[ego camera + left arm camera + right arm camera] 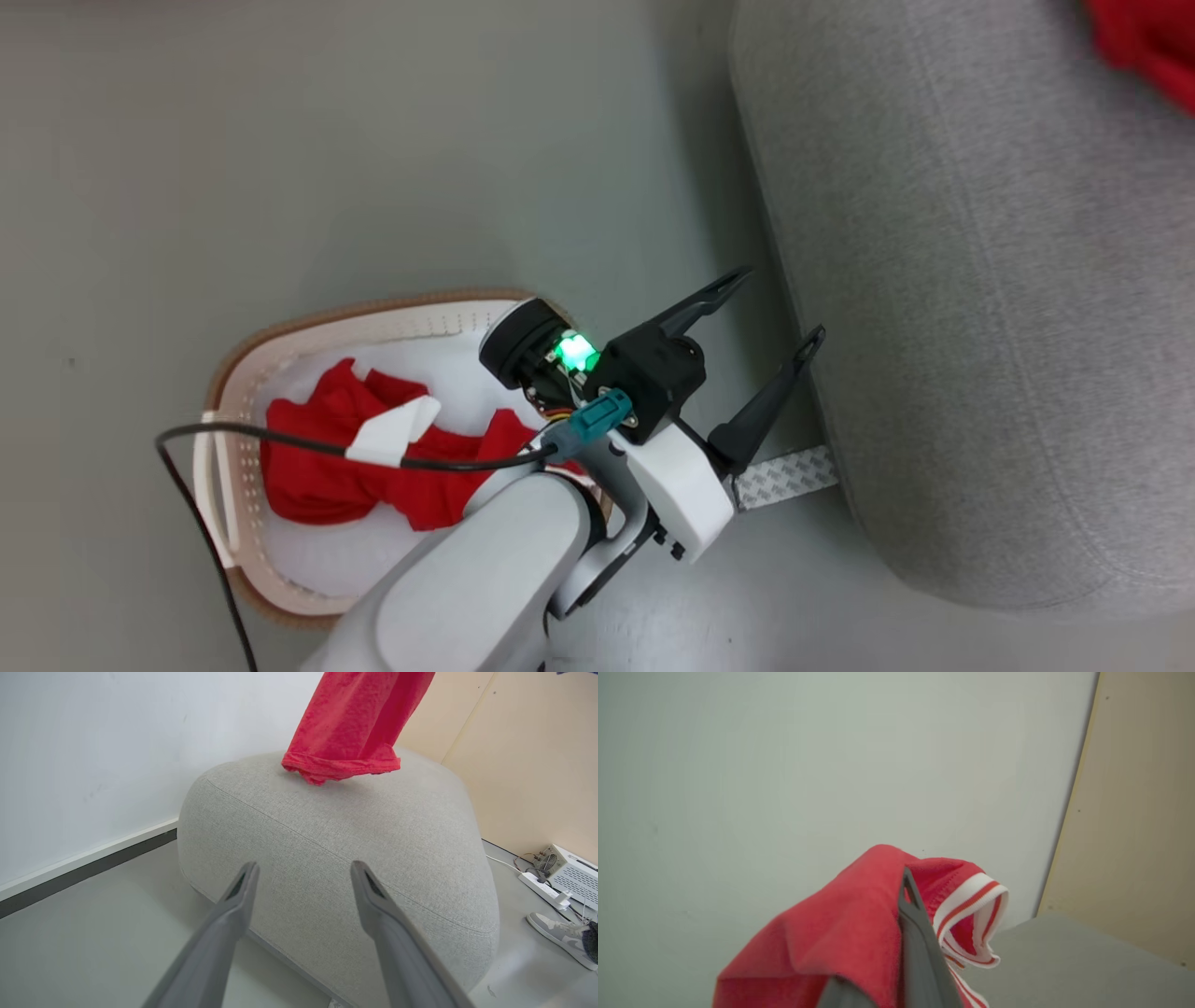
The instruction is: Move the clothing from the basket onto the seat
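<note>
Right claw grips clothing hanging lengthwise, hem down toward seat.

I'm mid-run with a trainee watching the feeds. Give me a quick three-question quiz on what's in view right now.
1. True or false: the left hand is shut on cloth.
2. What does the right hand grip? A) a red garment B) a basket handle C) nothing
3. Fill in: more red clothing lies in the ___ beside the seat.
Key: 1 false, its jaws stand open and empty. 2 A. 3 basket.
</note>
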You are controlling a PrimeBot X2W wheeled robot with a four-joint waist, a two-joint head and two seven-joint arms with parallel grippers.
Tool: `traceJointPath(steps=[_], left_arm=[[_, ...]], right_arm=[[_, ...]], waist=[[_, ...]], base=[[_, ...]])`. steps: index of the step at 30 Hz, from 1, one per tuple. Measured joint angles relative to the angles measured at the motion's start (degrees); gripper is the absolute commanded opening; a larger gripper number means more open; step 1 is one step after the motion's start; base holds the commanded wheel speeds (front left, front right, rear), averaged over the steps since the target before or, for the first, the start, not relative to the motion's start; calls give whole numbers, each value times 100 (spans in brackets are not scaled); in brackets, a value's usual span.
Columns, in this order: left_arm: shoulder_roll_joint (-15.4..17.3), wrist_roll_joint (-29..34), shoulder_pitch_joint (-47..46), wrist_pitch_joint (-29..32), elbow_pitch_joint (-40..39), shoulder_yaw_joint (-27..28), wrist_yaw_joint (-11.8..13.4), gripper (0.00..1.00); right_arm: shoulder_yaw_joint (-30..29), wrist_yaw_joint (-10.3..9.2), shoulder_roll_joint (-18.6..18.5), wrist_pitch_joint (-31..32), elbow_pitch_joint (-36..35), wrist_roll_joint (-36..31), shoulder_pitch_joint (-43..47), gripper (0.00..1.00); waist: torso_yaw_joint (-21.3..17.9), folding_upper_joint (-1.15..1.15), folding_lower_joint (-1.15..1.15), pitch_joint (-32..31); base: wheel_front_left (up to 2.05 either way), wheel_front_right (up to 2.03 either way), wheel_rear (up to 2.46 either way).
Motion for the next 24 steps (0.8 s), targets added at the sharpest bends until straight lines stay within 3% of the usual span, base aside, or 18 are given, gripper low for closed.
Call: traceJointPath(steps=[5, 10, 11, 13, 14, 17, 24], left_arm=[[-16, 66, -73, 63, -78, -66, 44, 100], [70, 110, -113, 160, -125, -89, 79, 100], [97, 110, -113, 168, -126, -86, 92, 100], [146, 110, -109, 176, -136, -67, 113, 100], [168, 108, -104, 176, -140, -47, 141, 100], [214, 58, -31, 153, -146, 4, 183, 100], [308, -207, 388, -125, -78, 164, 311, 100]], right_arm=[[-561, -1, 108, -26, 1017, -442, -204, 0], [-1234, -1, 493, -33, 1391, -811, 288, 0], [-1305, -1, 604, -33, 1395, -901, 435, 13], [-1397, 0, 826, -34, 1308, -1024, 688, 52], [-1468, 0, 922, -34, 1261, -1057, 814, 100], [-1323, 0, 1159, -43, 1238, -1224, 1277, 100], [-584, -1, 1491, -44, 419, -1132, 2397, 100]], waist=[[106, 0, 0, 333], [158, 0, -1, 593], [161, 0, 0, 612], [147, 0, -1, 599], [130, 0, -1, 578], [75, 0, -1, 463], [-35, 0, -2, -61]], base=[[0, 0, 0], [0, 0, 0], [0, 0, 0], [0, 0, 0], [0, 0, 0], [0, 0, 0], [0, 0, 0]])
